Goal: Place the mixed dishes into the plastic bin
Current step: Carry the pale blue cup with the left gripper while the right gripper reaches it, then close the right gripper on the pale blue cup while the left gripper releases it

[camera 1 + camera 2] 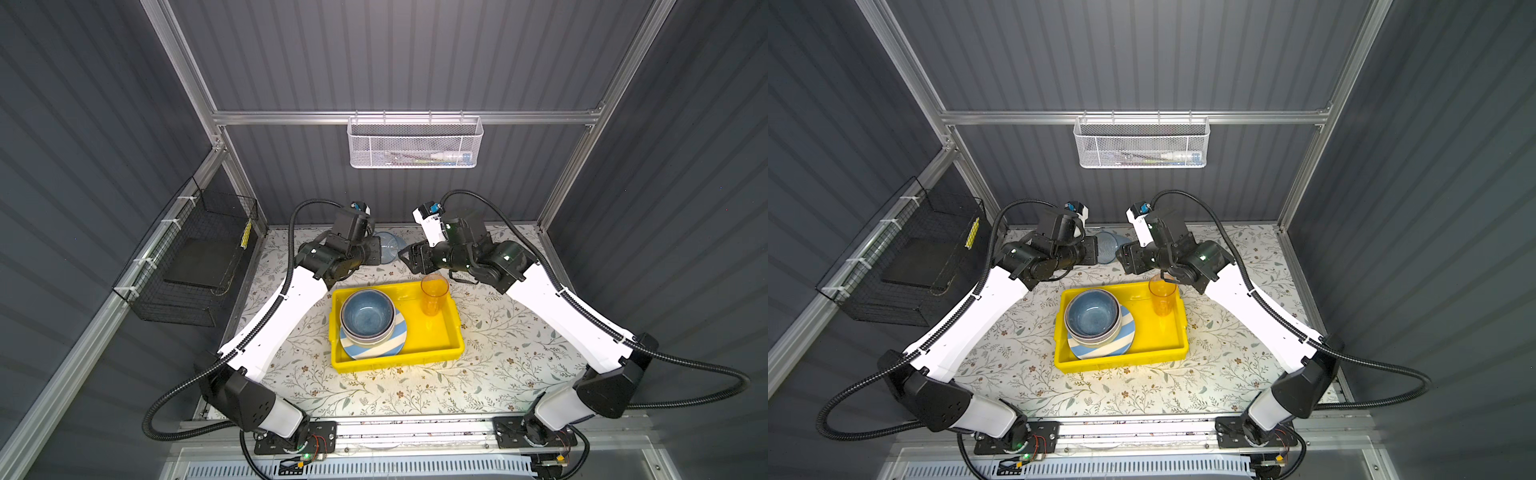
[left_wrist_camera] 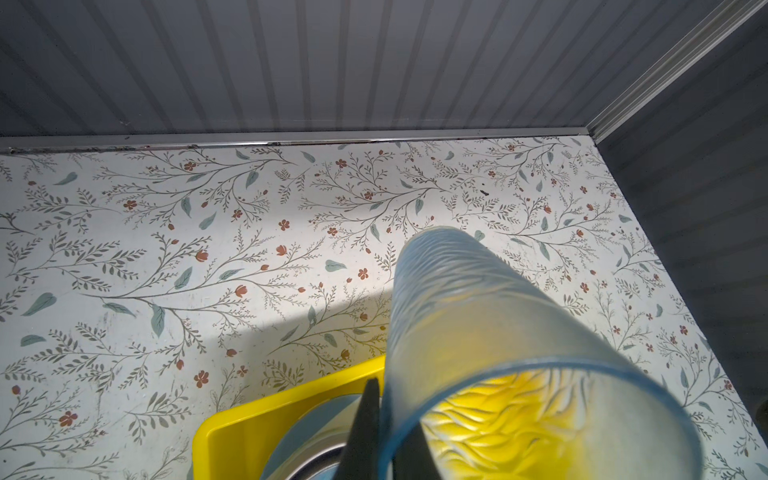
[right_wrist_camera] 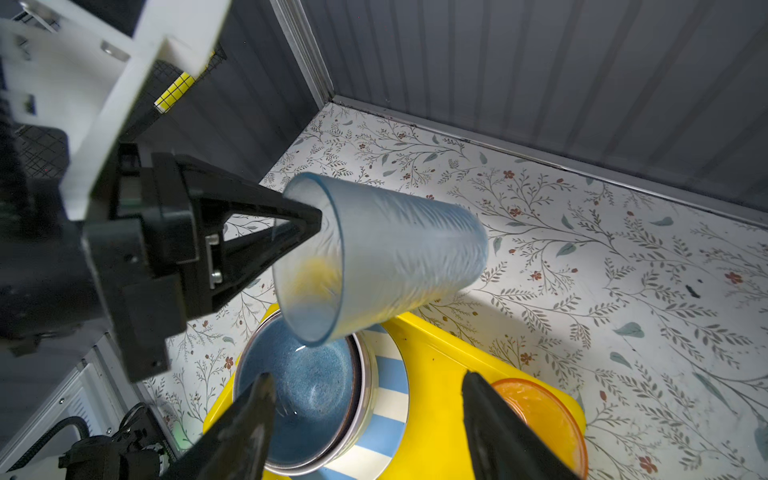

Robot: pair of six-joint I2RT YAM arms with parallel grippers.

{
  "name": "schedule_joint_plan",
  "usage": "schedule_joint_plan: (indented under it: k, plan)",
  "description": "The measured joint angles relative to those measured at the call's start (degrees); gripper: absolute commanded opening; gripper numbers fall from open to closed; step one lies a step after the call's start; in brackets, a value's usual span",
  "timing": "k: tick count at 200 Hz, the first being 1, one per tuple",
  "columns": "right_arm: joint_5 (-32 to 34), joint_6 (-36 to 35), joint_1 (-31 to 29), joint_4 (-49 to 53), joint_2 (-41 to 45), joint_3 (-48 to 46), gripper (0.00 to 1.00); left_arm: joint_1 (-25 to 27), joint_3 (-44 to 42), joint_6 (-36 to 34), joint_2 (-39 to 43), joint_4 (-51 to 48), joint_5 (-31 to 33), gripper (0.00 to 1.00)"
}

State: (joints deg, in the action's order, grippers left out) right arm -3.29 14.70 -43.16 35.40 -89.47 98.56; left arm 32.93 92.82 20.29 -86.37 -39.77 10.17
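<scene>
Floral worktop [image 1: 498, 365]: no dishes lay loose on the parts in view, though the arms hid some of the far edge.

Yellow plastic bin [image 1: 432, 336]: sat at centre and held everything except one cup.

Blue-white striped plate [image 1: 374, 350]: flat in the bin's left half. It carried a blue bowl [image 1: 368, 311] nested in a paler bowl [image 1: 361, 337].

Orange-looking tumbler [image 1: 432, 297]: upright in the bin's far right corner.

Blue tumbler [image 3: 395, 249]: the last piece, not yet in the bin. It hung in the air nearly on its side, over the bin's far rim and above the bowls.

Left fingers [image 3: 295, 218]: pressed onto the blue tumbler's rim wall, one inside the mouth and one outside.

Right fingers [image 3: 245, 424]: spread wide and empty, facing the held cup, well above the height of the orange tumbler's rim.

Risks, as I judged them:
- The hold was a thin pinch on a smooth wall far from the cup's middle (poor leverage). The cup could pivot or slide out.
- If let go while tilted, it would likely land on its side. It could then roll, knock the bowls or topple the upright tumbler.
- The two grippers sat close together. A careless sweep by the right one could bump the held cup.
- The free floor on the bin's right was narrow for setting a cup upright.
</scene>
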Motion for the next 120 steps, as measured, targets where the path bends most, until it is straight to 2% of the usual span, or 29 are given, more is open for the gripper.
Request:
schedule_joint_plan:
  k: [37, 120]
  plan:
    - [0.61, -0.09, -0.98, 0.24, -2.14, 2.12, 0.63, 1.64, 0.02, 0.37, -1.55, -0.04, 2.05, 0.0]
    - [9.18, -0.24, -1.4, 4.48, -10.47, 9.14, 0.48, 3.15, 1.01, 0.37, -1.7, 0.0, 3.34, 0.0]
